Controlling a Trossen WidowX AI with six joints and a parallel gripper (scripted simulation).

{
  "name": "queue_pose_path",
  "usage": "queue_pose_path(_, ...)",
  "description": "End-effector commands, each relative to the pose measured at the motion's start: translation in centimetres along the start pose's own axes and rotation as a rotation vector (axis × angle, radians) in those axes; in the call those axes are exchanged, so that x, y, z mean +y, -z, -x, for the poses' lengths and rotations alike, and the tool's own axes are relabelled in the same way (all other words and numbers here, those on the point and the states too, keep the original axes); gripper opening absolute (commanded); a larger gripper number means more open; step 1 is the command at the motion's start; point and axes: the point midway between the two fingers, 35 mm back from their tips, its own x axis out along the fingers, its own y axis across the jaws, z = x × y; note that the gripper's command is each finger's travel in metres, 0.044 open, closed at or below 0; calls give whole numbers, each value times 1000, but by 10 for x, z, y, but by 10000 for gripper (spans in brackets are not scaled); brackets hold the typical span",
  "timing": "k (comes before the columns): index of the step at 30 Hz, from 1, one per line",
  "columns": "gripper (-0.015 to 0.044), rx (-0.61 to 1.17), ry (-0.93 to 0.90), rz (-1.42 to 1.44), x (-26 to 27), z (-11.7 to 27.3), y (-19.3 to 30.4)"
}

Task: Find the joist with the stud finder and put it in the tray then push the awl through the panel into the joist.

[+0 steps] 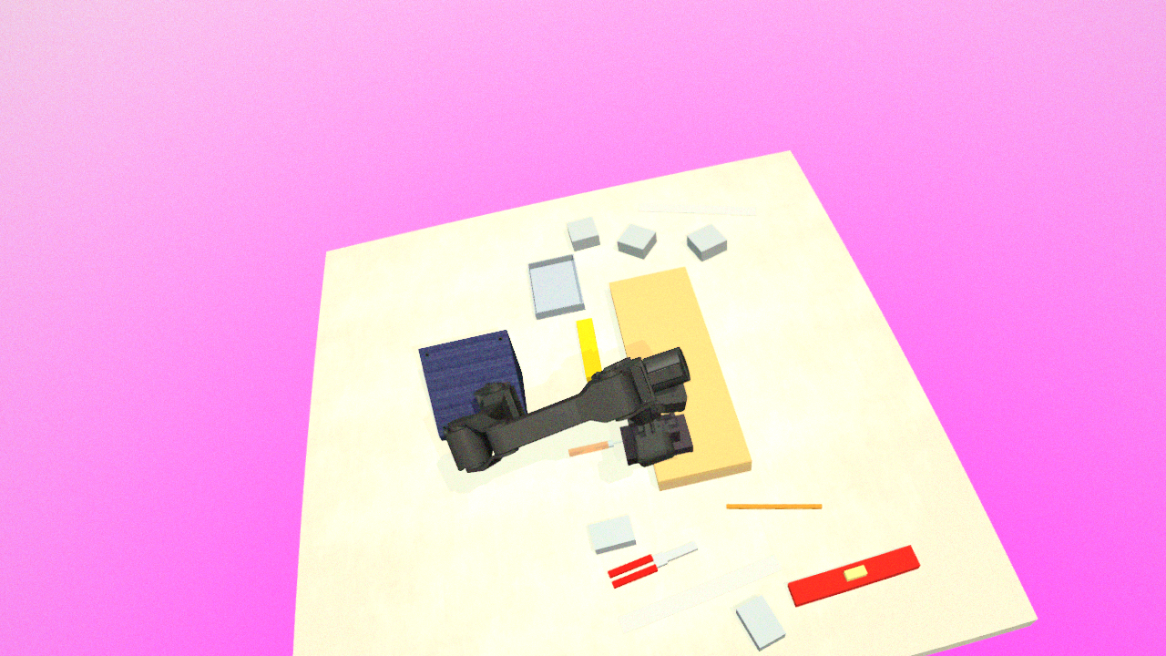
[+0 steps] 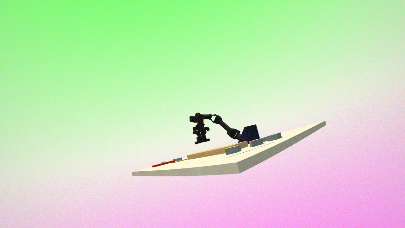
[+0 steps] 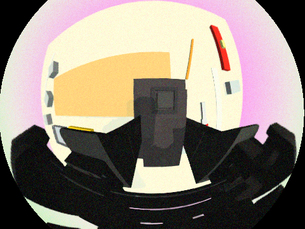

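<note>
My gripper (image 1: 654, 440) (image 2: 201, 138) (image 3: 160, 117) is shut on the stud finder (image 1: 683, 437) (image 2: 202, 141) (image 3: 163, 159), a dark block with a small square screen that looks dark grey. It is held level above the near end of the floor panel (image 1: 676, 326) (image 2: 215, 151) (image 3: 95, 92), a tan slab, with a gap under it in the exterior view. The awl (image 1: 588, 448) lies on the table beside the panel, its orange handle toward the arm's base; its tip is partly hidden by the gripper. The grey tray (image 1: 559, 312) is empty. The joist is hidden.
A yellow bar (image 1: 588, 346) (image 3: 81, 129) lies between tray and arm. Grey blocks (image 1: 637, 240) (image 1: 707, 241) (image 1: 612, 534) stand around. A red-handled tool (image 1: 634, 572), an orange stick (image 1: 773, 507) and a red level (image 1: 888, 562) (image 3: 220, 51) lie beyond the panel's near end. A dark blue block (image 1: 465, 366) stands by the arm's base.
</note>
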Motion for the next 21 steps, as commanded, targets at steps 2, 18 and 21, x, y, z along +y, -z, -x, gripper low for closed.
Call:
queue_pose_path(2, 0, -14, 2, -6, 5, -3, -27)
queue_pose_path(18, 0, -16, 0, 1, 21, -16, -67)
queue_pose_path(21, 0, -15, -1, 1, 21, -19, -66)
